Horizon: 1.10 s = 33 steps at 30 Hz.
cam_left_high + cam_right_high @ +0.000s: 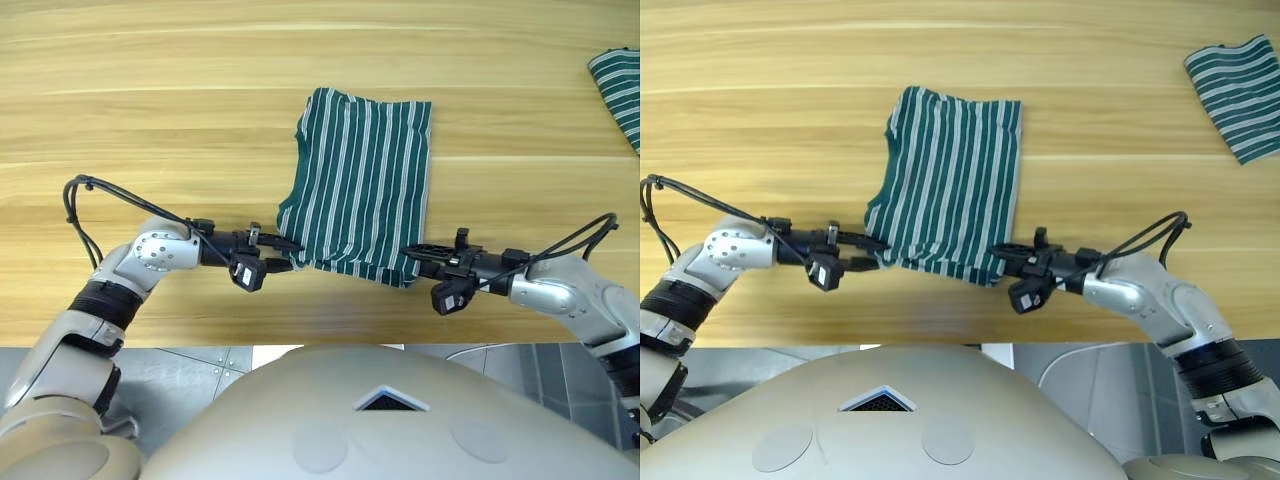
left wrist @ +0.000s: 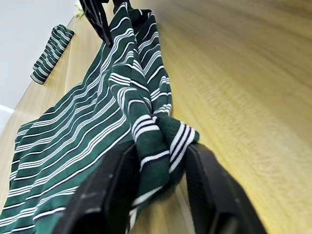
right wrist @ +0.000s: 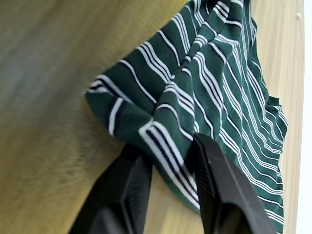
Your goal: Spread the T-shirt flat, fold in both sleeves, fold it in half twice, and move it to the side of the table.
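no legible text, nos. or signs on any surface in view; small white labels on both grippers' cameras, not readable

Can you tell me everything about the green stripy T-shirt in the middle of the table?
The T-shirt is dark green with thin white stripes and looks like soft cloth. It lies on the wooden table, folded into a narrow oblong with no sleeves sticking out. The left gripper pinches its near left corner and the right gripper pinches its near right corner, bunching the cloth there. Its far end lies flat.

Dark green T-shirt (image 1: 362,180) with white stripes; light wood-grain table (image 1: 150,120); black pincers
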Tool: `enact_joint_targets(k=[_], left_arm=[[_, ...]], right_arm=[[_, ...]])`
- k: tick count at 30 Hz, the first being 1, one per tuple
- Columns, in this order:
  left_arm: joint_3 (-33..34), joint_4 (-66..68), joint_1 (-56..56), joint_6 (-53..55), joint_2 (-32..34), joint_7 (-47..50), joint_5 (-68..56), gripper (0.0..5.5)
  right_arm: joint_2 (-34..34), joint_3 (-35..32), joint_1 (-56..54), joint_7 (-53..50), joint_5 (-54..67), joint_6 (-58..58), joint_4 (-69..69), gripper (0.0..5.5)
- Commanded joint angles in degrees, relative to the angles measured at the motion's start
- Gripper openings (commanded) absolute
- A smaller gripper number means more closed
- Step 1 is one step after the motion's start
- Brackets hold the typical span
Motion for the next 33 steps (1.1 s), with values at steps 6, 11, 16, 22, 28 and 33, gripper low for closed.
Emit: enact_joint_targets(k=[6,11,16,22,28,33], left_arm=[[-2.0,3.3,0.2,2.3,-0.9,-1.1,4.1,0.39],[0.2,2.5,1.7,2.5,-1.3,1.6,2.0,0.17],[3.2,0.2,5.1,4.0,-2.8,5.7,0.6,0.15],[3.2,0.0,7.4,4.4,-4.7,7.5,1.2,0.15],[6.3,-3.4,11.1,8.0,-7.7,14.6,3.7,0.15],[9.2,-11.0,19.5,11.1,-4.1,17.0,5.8,0.15]], right_arm=[[-2.1,0.6,1.4,3.2,-0.3,-0.6,0.2,1.17],[0.1,-1.0,-0.7,1.3,3.1,-1.7,2.4,0.34],[3.5,-1.3,-3.6,-0.3,5.1,-1.8,6.0,0.11],[4.0,-1.6,-4.7,0.7,6.7,-2.4,5.9,0.11],[8.4,0.6,-11.4,-1.3,3.4,-4.9,13.6,0.11],[4.2,-2.0,-2.4,-0.7,5.3,-4.9,8.7,0.11]])
